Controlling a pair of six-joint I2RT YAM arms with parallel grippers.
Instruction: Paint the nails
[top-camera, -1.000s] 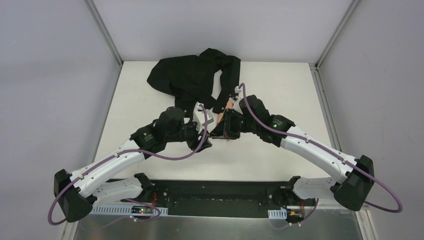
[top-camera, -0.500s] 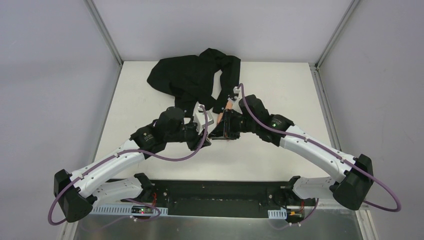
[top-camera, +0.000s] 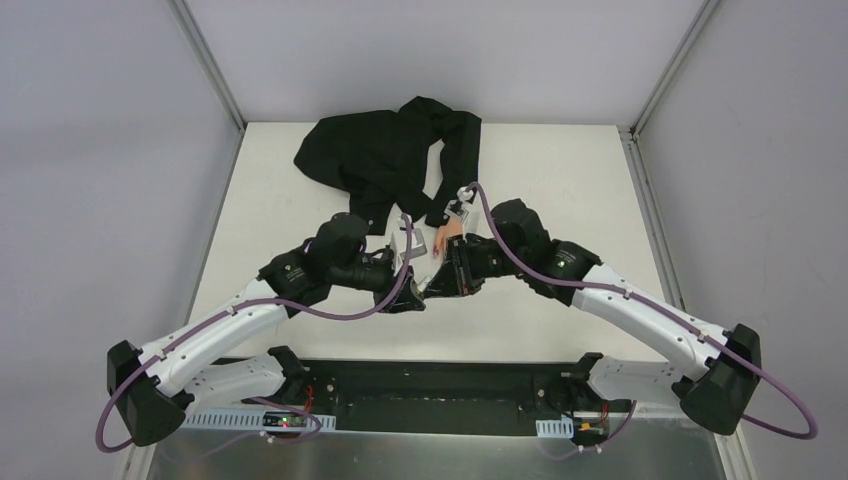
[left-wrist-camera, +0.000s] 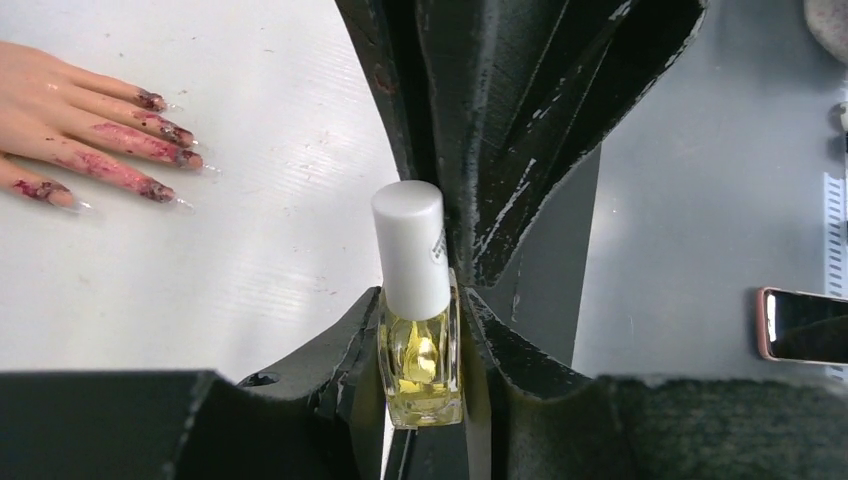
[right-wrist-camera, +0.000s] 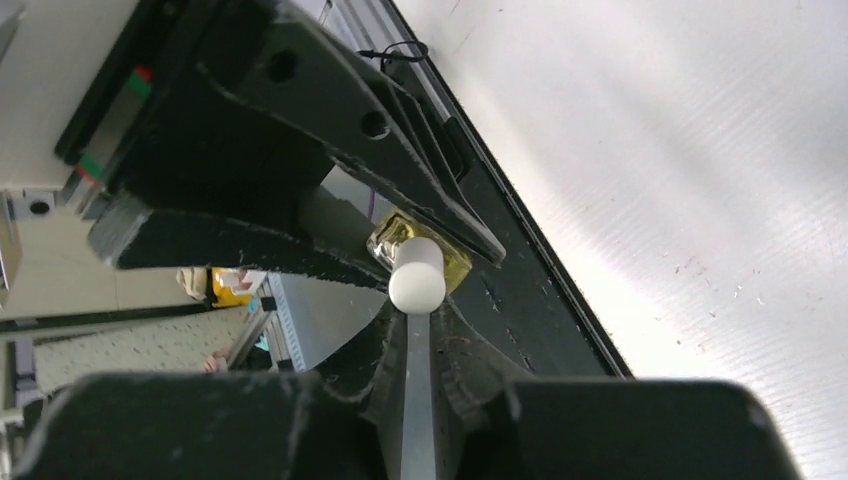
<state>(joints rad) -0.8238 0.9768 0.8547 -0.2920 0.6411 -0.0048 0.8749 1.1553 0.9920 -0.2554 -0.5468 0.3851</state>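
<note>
The polish bottle (left-wrist-camera: 420, 365) is clamped in the left gripper (left-wrist-camera: 420, 312). The right gripper (right-wrist-camera: 418, 312) is positioned at the bottle's cap (right-wrist-camera: 417, 275); its grip state cannot be determined. The nails (left-wrist-camera: 186, 158) are located behind the bottle and slightly to its right.

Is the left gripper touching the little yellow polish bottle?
Touching. The left wrist view shows the left gripper with its two fingers pressed against both sides of the polish bottle at its glass body, with no gap.
</note>
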